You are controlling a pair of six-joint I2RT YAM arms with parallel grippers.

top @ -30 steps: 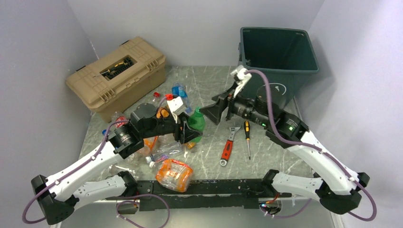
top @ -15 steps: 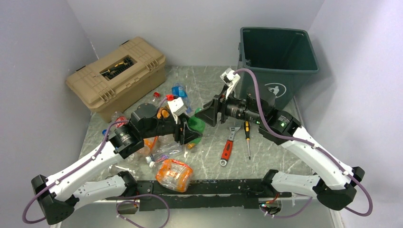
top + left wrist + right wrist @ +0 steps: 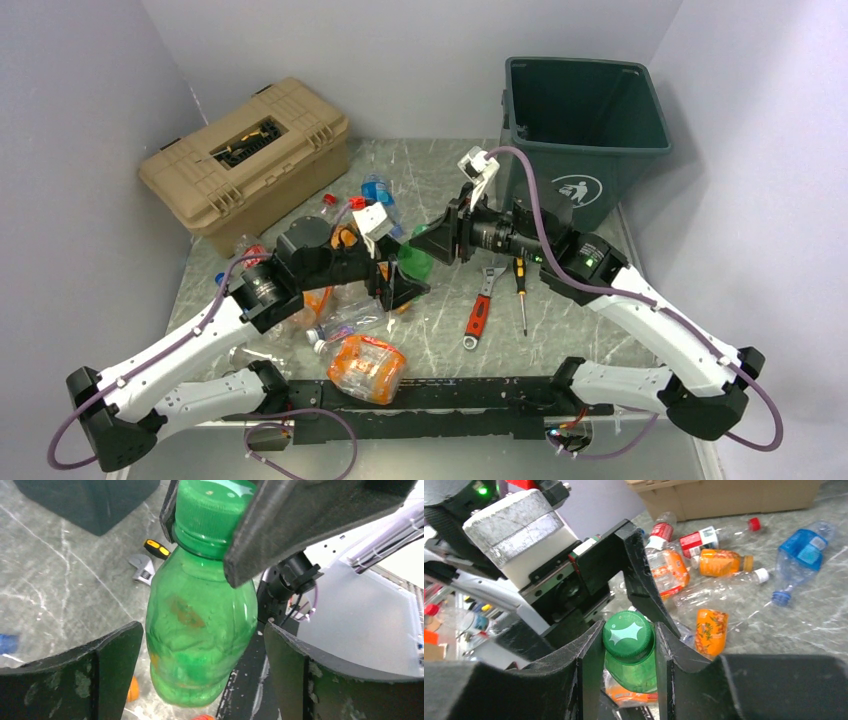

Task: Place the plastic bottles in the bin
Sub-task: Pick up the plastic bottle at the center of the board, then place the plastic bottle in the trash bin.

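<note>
A green plastic bottle (image 3: pixel 413 258) hangs above the middle of the table. My right gripper (image 3: pixel 432 245) is shut on its green cap (image 3: pixel 629 637). My left gripper (image 3: pixel 400 285) is open, and its fingers (image 3: pixel 117 655) stand apart from the bottle's body (image 3: pixel 200 625) on both sides. Several more bottles lie on the table to the left: a crushed orange one (image 3: pixel 366 367), a blue one (image 3: pixel 378 190), and in the right wrist view an orange one (image 3: pixel 723 562) and a blue one (image 3: pixel 801 552). The dark green bin (image 3: pixel 610 170) stands at the back right, behind the right arm.
A tan toolbox (image 3: pixel 245 160) sits at the back left. A red-handled wrench (image 3: pixel 478 312) and a screwdriver (image 3: pixel 521 290) lie on the table below the right arm. Grey walls close in both sides and the back.
My right gripper has moved left onto the green bottle's cap and shut on it. My left gripper, which held the bottle, has opened.
</note>
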